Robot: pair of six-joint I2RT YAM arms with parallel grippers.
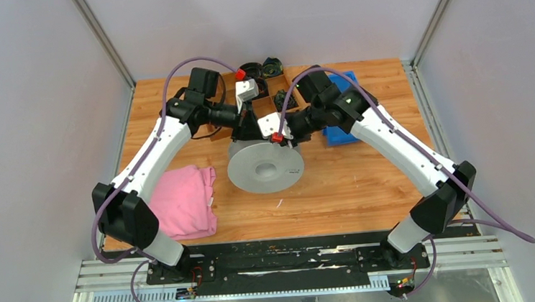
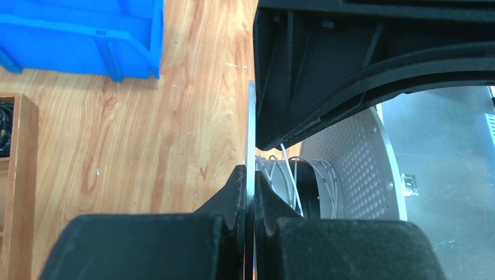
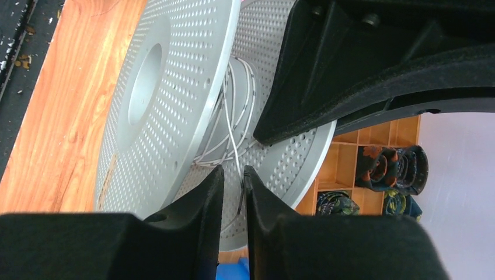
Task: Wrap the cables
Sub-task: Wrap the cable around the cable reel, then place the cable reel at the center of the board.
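A grey perforated spool is held up over mid-table. The thin white-grey cable is wound in loose loops on its hub between the two flanges. My left gripper is at the spool's far edge; in the left wrist view it is shut on the thin flange rim. My right gripper is at the spool's far edge too. In the right wrist view it stands open by a narrow gap. The cable runs down from the hub, and its dark-tipped end hangs in that gap against the right finger.
A wooden compartment box with dark coiled bundles stands behind the spool. A blue bin sits at the back right under the right arm. A pink cloth lies front left.
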